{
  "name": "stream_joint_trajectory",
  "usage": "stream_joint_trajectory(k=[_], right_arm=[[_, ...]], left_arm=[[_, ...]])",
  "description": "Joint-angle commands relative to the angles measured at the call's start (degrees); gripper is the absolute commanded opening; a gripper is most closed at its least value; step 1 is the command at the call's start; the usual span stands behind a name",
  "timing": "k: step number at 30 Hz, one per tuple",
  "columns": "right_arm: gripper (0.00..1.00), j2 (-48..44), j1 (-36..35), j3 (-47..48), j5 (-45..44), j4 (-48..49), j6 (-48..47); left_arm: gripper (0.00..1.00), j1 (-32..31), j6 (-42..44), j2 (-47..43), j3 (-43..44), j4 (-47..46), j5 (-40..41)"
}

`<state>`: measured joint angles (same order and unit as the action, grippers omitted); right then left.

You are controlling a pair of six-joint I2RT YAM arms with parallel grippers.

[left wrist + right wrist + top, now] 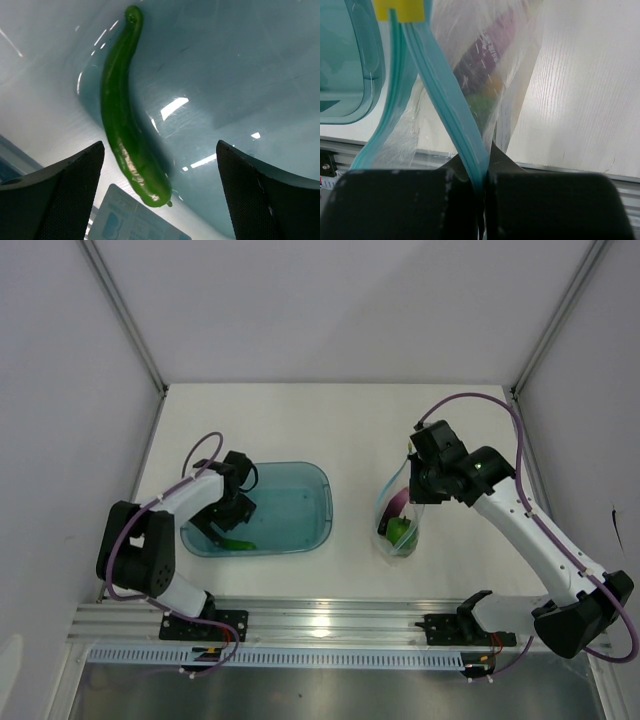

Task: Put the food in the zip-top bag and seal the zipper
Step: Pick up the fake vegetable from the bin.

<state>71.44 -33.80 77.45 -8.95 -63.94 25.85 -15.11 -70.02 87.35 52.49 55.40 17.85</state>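
Label [134, 219] blurred; left end effector [159, 152] apart over pepper [119, 120], right end effector [483, 186] clamping zipper [451, 102].

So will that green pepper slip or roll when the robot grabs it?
Probably a bit slippery: the pepper is glossy, with shiny highlights. It may roll sideways, since it is long, rounded and slightly curved and lies on the smooth tray. It looks stiff enough to keep its shape, and the left gripper has its jaws open wider than the pepper.

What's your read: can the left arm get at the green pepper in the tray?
Probably yes. The left pincer hangs open just above the green pepper in the teal tray, nothing between them; the pepper sits off-centre, nearer one finger.
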Motion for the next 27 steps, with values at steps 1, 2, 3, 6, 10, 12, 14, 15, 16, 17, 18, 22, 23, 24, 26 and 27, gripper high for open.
stream_joint_trajectory(k=[1, 2, 3, 6, 10, 12, 14, 15, 16, 17, 18, 22, 23, 24, 26, 27], right_arm=[[0.0, -1.65, -0.12, 0.51, -0.37, 0.84, -0.45], [0.0, -1.92, -0.04, 0.6, -0.37, 0.92, -0.45], [0.0, -2.0, -0.04, 0.6, -0.28, 0.84, -0.45], [0.0, -2.27, -0.04, 1.03, -0.02, 0.92, -0.27], [0.0, -2.36, 0.05, 1.91, -0.1, 0.49, -0.27], [0.0, -2.44, 0.14, 2.26, -0.37, 0.14, -0.27], [0.0, -2.62, 0.05, 2.53, -0.45, 0.13, -0.18], [0.0, -2.62, 0.05, 2.7, -0.45, 0.13, -0.18], [0.0, -2.71, 0.05, 2.71, -0.54, 0.22, -0.09], [0.0, -2.8, 0.14, 2.79, -0.45, 0.05, -0.09], [0.0, -2.8, -0.03, 2.88, -0.45, 0.05, -0.01], [0.0, -2.88, -0.21, 3.23, -0.72, -0.48, 0.26], [0.0, -2.88, -0.3, 3.32, -0.8, -0.57, 0.34], [0.0, -2.97, -0.21, 3.41, -0.81, -0.66, 0.35], [0.0, -2.88, -0.21, 3.41, -0.81, -0.75, 0.26], [0.0, -2.8, -0.21, 3.41, -0.89, -0.75, 0.34]], left_arm=[[0.93, 0.35, 0.23, 0.36, 0.07, -2.92, -0.88], [0.93, 0.35, 0.32, 0.28, -0.02, -3.27, -0.88], [0.92, 0.35, 0.32, 0.45, 0.07, -3.45, -0.71], [0.82, 0.35, 0.41, 1.24, 0.51, -3.45, -0.44], [0.7, 0.35, 1.37, 2.91, 0.95, -3.37, -0.8], [0.69, 0.35, 1.81, 3.0, 1.12, -3.45, -0.8], [0.68, 0.35, 2.6, 3.26, 1.39, -3.8, -0.8], [0.68, 0.35, 3.04, 3.53, 1.65, -3.8, -0.8], [0.67, 0.35, 3.48, 3.88, 2.09, -3.46, -0.8], [0.66, 0.35, 3.57, 4.05, 2.44, -3.54, -0.8], [0.66, 0.35, 3.75, 4.14, 2.44, -3.71, -0.71], [0.4, 0.35, 6.21, 4.49, 2.7, -5.3, -1.06], [0.36, 0.35, 6.56, 4.49, 3.23, -5.39, -1.06], [0.31, 0.35, 7.17, 4.23, 3.32, -5.47, -0.97], [0.28, 0.35, 7.88, 3.27, 3.15, -5.83, -0.27], [0.27, 0.35, 9.36, 1.87, 3.32, -6.78, -0.27]])
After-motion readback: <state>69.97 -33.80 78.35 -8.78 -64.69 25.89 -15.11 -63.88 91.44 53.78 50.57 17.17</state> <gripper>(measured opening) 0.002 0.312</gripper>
